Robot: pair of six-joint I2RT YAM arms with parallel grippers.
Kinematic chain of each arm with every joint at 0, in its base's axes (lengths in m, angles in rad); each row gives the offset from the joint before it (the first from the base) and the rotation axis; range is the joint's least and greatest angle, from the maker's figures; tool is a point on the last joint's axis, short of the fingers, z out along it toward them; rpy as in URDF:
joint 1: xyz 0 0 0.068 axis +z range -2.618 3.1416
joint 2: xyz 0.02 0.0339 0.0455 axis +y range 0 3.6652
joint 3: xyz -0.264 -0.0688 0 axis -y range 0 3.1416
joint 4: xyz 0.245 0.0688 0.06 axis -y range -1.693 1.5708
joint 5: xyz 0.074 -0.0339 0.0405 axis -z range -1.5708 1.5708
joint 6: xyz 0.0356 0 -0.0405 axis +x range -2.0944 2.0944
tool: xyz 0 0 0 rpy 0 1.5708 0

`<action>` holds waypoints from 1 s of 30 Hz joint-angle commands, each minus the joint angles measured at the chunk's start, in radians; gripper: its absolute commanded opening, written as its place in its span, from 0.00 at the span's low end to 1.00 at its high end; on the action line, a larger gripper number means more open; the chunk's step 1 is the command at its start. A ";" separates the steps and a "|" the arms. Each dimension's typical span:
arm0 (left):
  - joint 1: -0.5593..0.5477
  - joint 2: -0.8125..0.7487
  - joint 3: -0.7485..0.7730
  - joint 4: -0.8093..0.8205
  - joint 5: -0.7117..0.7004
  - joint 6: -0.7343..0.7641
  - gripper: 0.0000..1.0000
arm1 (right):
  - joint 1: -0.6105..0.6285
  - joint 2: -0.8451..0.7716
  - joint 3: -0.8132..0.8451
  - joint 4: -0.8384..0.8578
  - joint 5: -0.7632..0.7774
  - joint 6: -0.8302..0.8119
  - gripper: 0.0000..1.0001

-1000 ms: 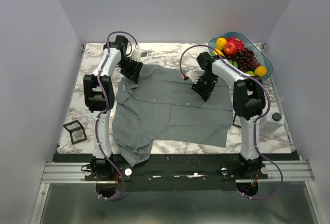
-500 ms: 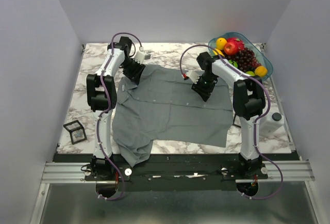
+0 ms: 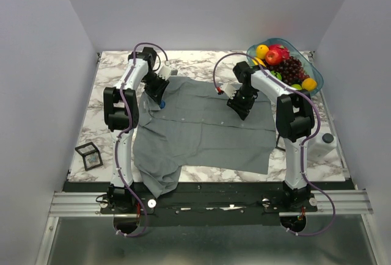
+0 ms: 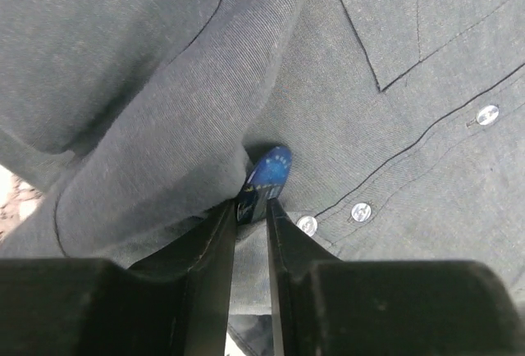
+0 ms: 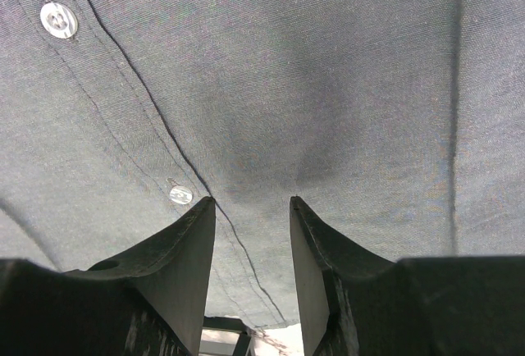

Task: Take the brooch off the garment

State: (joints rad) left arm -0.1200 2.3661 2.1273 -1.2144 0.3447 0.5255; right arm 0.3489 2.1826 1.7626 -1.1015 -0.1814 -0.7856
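At the far-left shoulder of the shirt (image 3: 201,127), the brooch (image 4: 269,172) is clamped edgewise by the left tool (image 4: 252,207). The right tool (image 5: 250,208), jaws spread, is set against the shirt. A slow, straight pull is advised, so the fabric is not dragged.

The overhead view is bright and even, lit from above. The white-and-grey marbled worktop (image 3: 201,60) shows no hard glare, and the arms throw only soft, short shadows on the large grey button-up shirt (image 3: 201,130). Both wrist views are dimmer. In the left one the black jaws are blurred near the bottom edge, while the small blue round brooch (image 4: 269,171) is sharp, with a faint shine and a dark shadow behind it. In the right one the weave of the cloth is sharp, with a soft shadow in the middle.
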 commanded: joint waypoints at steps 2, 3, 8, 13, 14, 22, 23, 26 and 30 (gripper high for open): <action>-0.004 0.041 0.014 -0.040 0.048 -0.039 0.20 | 0.005 0.023 0.031 -0.015 -0.021 0.000 0.49; -0.004 0.042 0.013 -0.042 0.051 -0.041 0.19 | 0.005 0.022 0.034 -0.018 -0.023 -0.004 0.49; -0.003 0.042 0.039 -0.085 0.128 -0.050 0.00 | 0.005 -0.007 0.078 -0.086 -0.099 -0.033 0.49; 0.008 0.013 0.026 -0.120 0.322 -0.099 0.00 | 0.009 -0.075 0.126 -0.080 -0.242 -0.058 0.49; 0.010 0.012 0.014 -0.131 0.353 -0.105 0.00 | 0.012 -0.104 0.126 -0.048 -0.292 -0.058 0.49; 0.063 0.036 -0.020 -0.229 0.652 -0.117 0.00 | 0.130 -0.194 0.075 0.219 -0.446 -0.064 0.49; 0.072 0.033 -0.041 -0.237 0.686 -0.122 0.00 | 0.160 -0.204 0.036 0.314 -0.451 -0.063 0.49; 0.094 0.018 -0.075 -0.275 0.789 -0.099 0.00 | 0.208 -0.266 -0.066 0.565 -0.455 -0.079 0.48; 0.103 -0.014 -0.131 -0.293 0.843 -0.104 0.00 | 0.262 -0.352 -0.352 0.914 -0.454 -0.208 0.47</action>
State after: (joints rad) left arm -0.0273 2.3898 2.0453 -1.3308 1.0317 0.4213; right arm 0.5770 1.8973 1.6096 -0.5934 -0.5941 -0.8742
